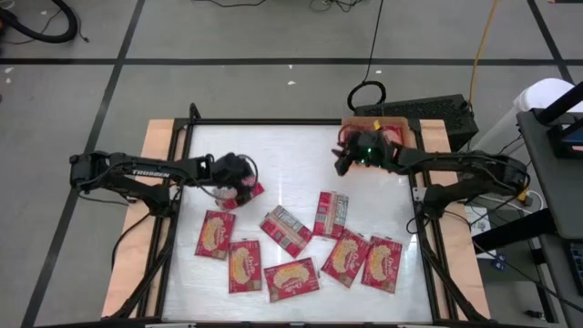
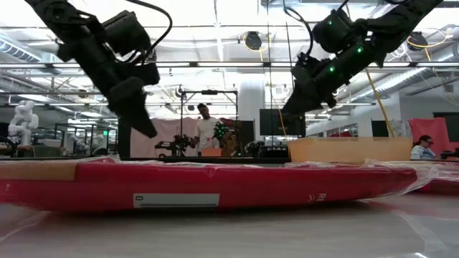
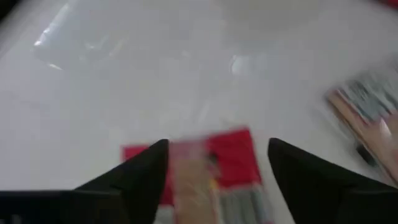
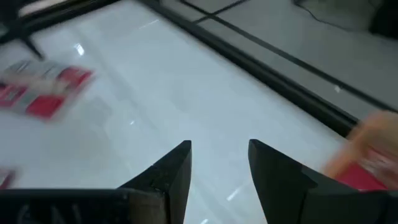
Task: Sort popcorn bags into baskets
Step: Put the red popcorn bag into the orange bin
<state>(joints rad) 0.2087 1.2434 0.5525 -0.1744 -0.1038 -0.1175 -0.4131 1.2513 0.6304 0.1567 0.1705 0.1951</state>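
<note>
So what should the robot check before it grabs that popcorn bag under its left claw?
1. Left gripper open wide: ok, the fingers stand apart.
2. Popcorn bag lined up between those fingers: ok in the left wrist view.
3. That bag lying apart from the other bags: ok, the high view shows it alone near the left gripper.
4. Right gripper empty and out of the way: ok, open with nothing in it, up by the orange tray.
5. Room left in the tray: cannot tell, the right arm covers most of it.
</note>
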